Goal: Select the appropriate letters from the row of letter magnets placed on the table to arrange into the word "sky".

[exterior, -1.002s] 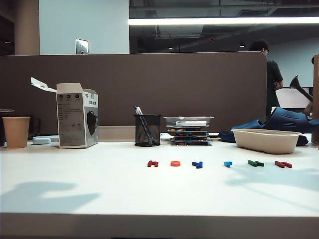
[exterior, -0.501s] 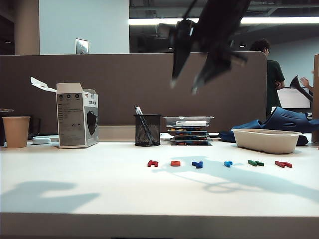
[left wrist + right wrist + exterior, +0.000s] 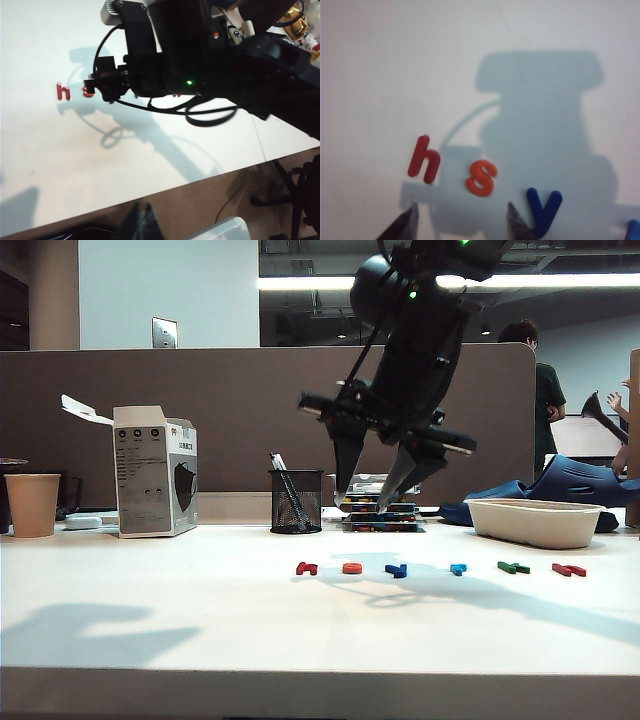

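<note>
- On the wide white smooth table (image 3: 200,630), six tiny flat plastic letter magnets lie in one row, and none is picked yet.
- From left to right in the exterior view I count one dark red "h" (image 3: 306,568), one orange rounded "s" (image 3: 352,568), one dark blue "y" (image 3: 397,570), one light blue letter (image 3: 458,568), one green letter (image 3: 513,567) and one red letter (image 3: 567,569).
- The word "sky" is not started. I think all three moves are left: the orange "s", the green letter, which I take to be the "k", and the dark blue "y".
- The right gripper (image 3: 378,492) hangs above the left part of the row, not touching the table. Its two fingers stand wide apart and hold nothing.
- In the right wrist view the fingertips (image 3: 410,215) sit on either side of the orange "s" (image 3: 481,177), with the "h" (image 3: 424,159) and the "y" (image 3: 544,209) just beside it. I think the "s" is first.
- The left gripper shows only at the bottom of the left wrist view, its jaws shut on nothing.
- Behind the row I count one paper cup (image 3: 32,504), one open white box (image 3: 155,483), one black mesh pen cup (image 3: 296,502) and one white tray (image 3: 534,522).
</note>
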Motion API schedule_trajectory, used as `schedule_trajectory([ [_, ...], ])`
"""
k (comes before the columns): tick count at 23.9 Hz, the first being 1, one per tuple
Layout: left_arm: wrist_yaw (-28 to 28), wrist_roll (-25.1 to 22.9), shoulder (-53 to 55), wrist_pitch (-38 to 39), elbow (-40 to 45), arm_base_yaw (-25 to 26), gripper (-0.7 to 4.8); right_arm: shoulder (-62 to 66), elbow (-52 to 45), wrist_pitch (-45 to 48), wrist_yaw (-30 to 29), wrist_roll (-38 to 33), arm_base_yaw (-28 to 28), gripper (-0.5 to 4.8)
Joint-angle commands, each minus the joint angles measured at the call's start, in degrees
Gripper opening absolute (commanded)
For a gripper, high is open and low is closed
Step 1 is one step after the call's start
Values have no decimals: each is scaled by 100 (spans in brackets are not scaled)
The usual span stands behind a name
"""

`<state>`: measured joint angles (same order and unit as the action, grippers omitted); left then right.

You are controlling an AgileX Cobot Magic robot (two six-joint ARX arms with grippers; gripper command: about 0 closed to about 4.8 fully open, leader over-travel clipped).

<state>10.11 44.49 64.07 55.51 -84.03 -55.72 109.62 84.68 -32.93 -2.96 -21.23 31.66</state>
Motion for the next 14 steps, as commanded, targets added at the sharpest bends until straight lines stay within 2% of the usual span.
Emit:
schedule_trajectory([
  [1, 22, -13, -15, -35, -13, 4, -5, 118, 55, 24, 33, -20, 15, 220],
  [14, 22, -13, -15, -35, -11, 4, -5, 474, 61, 372, 26, -20, 15, 220],
])
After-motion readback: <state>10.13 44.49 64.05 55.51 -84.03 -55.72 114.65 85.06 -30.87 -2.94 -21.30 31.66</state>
